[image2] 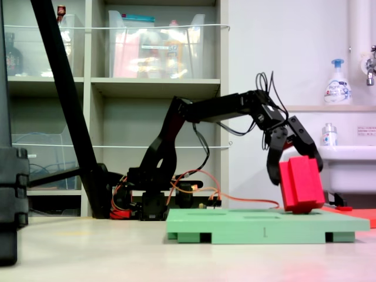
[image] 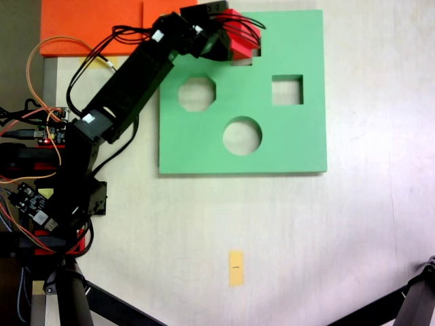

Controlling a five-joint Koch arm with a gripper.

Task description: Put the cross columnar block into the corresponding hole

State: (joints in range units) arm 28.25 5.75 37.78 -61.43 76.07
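My gripper is shut on the cross columnar block, a bright red foam piece, over the far edge of the green foam board. From the side, the block hangs tilted between the black fingers, and its lower end touches or nearly touches the board's top. The corresponding hole sits just under the block and is mostly covered by it. Octagonal, square and round cutouts stand empty.
An orange foam mat lies beyond the board at the upper left. The arm's base with wires and circuit boards takes the left edge. A small yellow tag lies on the table nearer the front. Black stand legs cross the bottom corners.
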